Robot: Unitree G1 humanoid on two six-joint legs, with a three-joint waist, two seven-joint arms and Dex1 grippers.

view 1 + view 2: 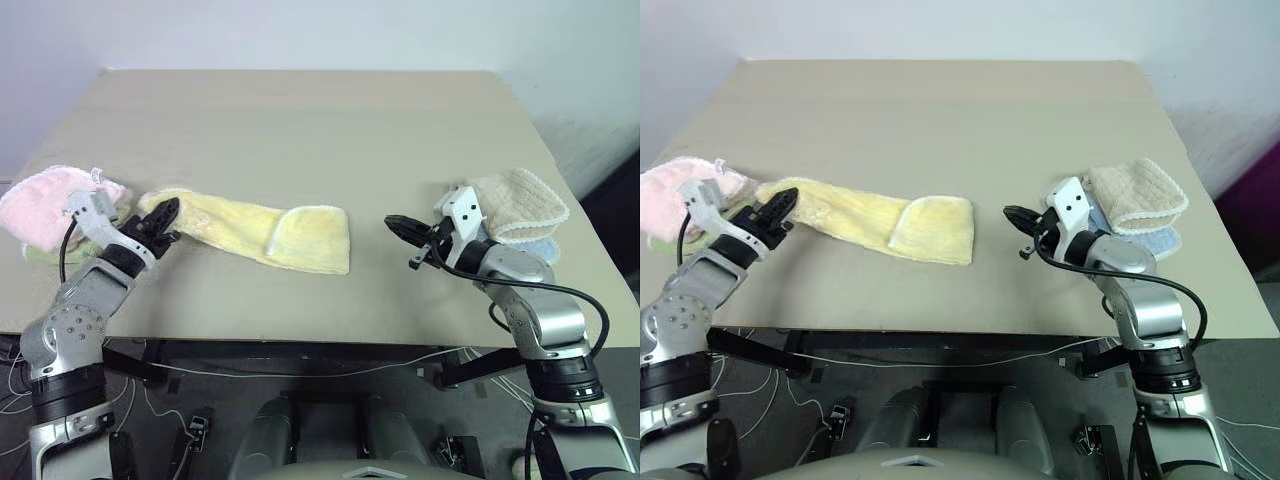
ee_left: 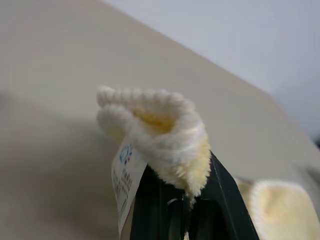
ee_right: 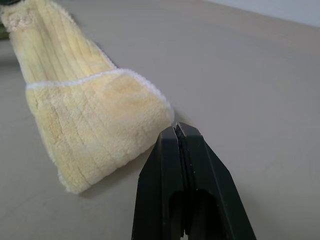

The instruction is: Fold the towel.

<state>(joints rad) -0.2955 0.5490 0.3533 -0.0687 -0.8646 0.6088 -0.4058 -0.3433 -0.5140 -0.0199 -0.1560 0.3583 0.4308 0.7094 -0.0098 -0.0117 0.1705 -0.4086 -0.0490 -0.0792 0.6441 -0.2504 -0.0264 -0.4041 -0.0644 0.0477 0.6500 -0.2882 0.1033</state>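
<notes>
Pale yellow terry towel: printing on its small white tag too blurred to read; pink fluffy towel cut by frame edge.

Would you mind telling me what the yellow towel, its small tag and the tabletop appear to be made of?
The towel looks like soft terry or plush fabric: fuzzy pile, faint ribs, whitish stitched edging. Its tag seems thin printed fabric or paper, flat and white with small print. The table looks like a smooth matte beige laminate or painted board, though the look leaves that open.
</notes>
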